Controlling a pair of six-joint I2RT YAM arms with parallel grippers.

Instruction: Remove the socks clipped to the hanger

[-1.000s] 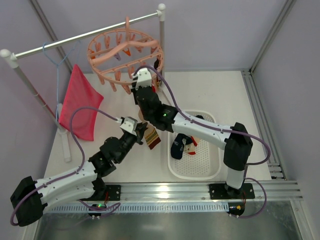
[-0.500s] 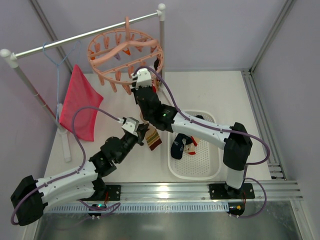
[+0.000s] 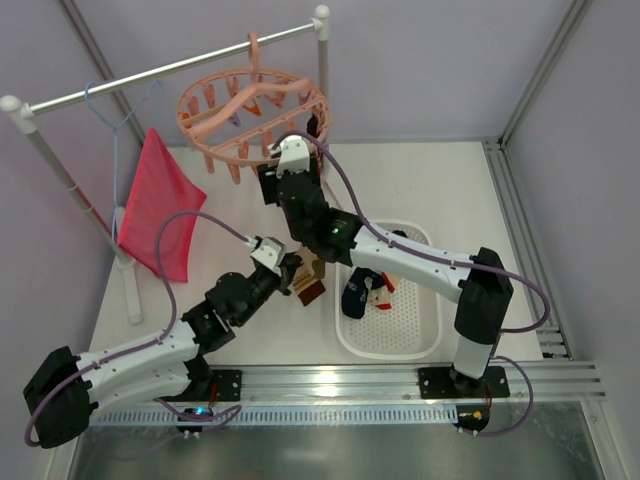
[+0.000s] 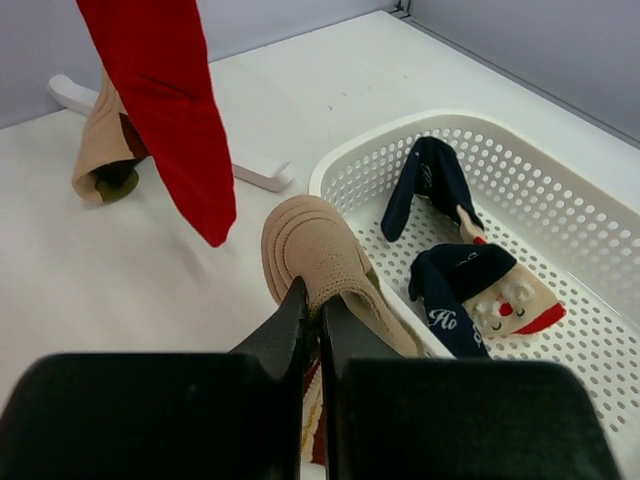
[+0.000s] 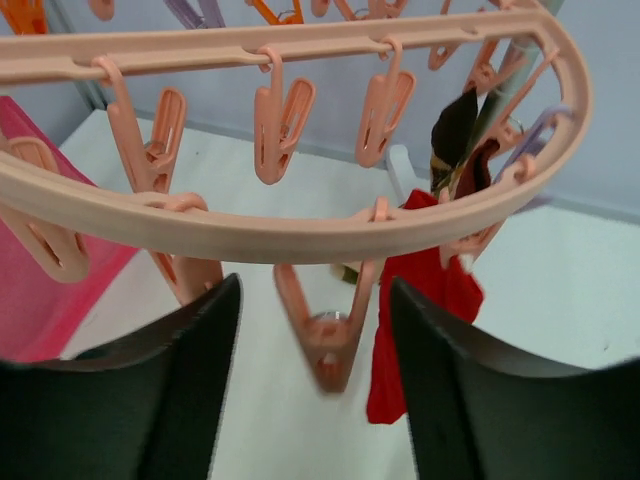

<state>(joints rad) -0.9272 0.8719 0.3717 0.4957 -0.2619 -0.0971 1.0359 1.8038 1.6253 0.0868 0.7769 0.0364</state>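
Two navy socks (image 3: 357, 293) already lie in the basket (image 3: 437, 325) in the top view, just right of the left gripper (image 3: 295, 272). That gripper is clenched on a tan sock (image 3: 311, 284) well above the table (image 3: 400, 180), free of the hanger (image 3: 250, 112), which hangs well ahead of it.

From the left wrist, the jaws pinch that sock near its cuff. The ribbed end lies just beyond the fingertips, in the air left of the basket's rim (not yet inside, I judge). A red sock (image 4: 165, 100) hangs ahead and to the left, with the other tan sock (image 4: 103, 150) behind it. Both have yet to come off.

From the right wrist, the right gripper (image 5: 318, 390) stands released, its jaws wide on either side of a bare peg (image 5: 325, 340) under the ring and touching nothing that shows. Ahead and to its right, the red sock and a dark sock (image 5: 455, 130) hang from pegs.

My reading is that two socks are delivered, one is in hand and at least three are left, so the job is near its midpoint.
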